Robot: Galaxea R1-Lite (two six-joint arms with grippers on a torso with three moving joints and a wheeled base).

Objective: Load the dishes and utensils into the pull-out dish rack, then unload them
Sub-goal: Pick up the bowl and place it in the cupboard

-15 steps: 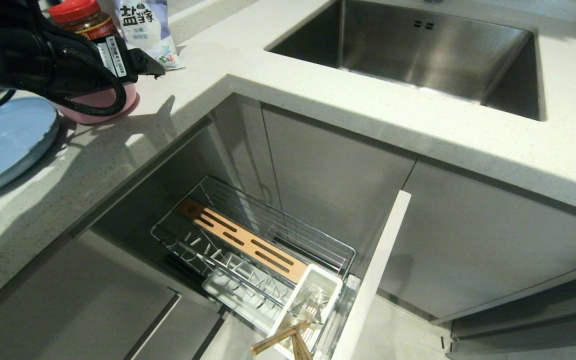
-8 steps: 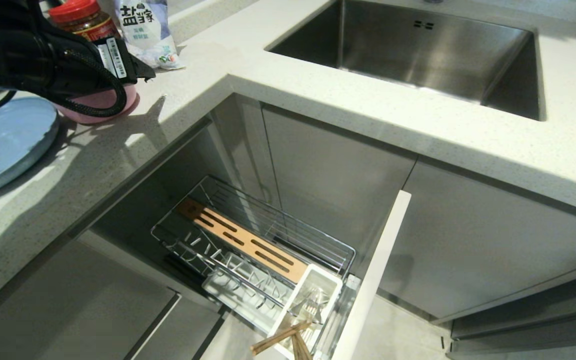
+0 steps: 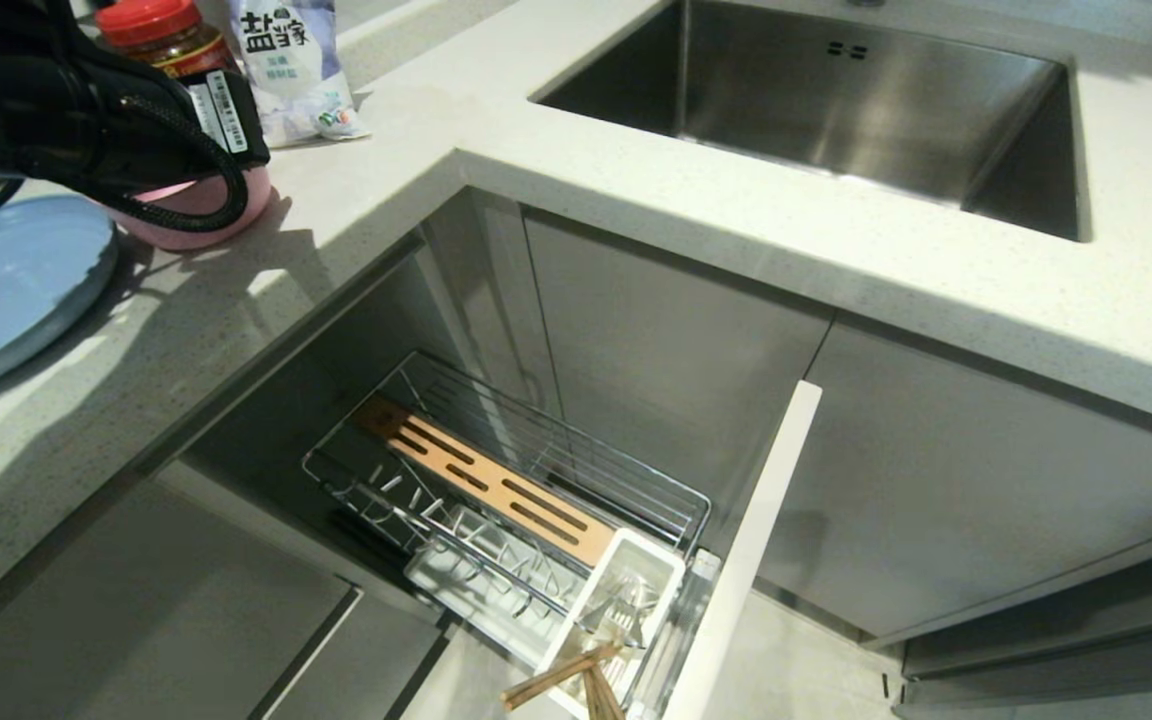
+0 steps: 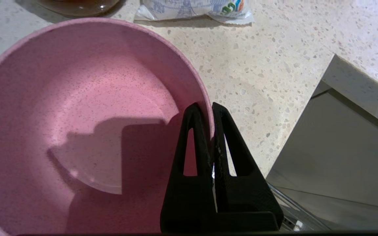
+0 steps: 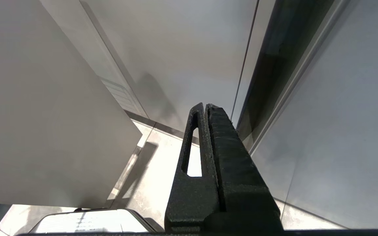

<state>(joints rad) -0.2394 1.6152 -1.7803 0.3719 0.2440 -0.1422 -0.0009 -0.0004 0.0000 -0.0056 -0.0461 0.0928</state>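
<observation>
Left gripper (image 4: 208, 109) pinches rim of matte pink round bowl (image 4: 77, 114), one finger inside wall, other outside. Bowl sits on speckled pale countertop (image 3: 356, 200), beside flat round light-blue plate (image 3: 6, 285). Chrome wire pull-out dish rack (image 3: 496, 490) stands open below counter edge; light-brown wooden chopsticks (image 3: 561, 675) stand in white plastic cutlery caddy (image 3: 616, 600). Right gripper (image 5: 205, 108) pressed together, empty, hanging beside pale cabinet fronts (image 5: 44, 114).

The speckled countertop (image 3: 356, 215) carries the plate (image 3: 6, 280), bowl (image 3: 201, 215), jar (image 3: 161, 35) and packet (image 3: 291, 60).
</observation>
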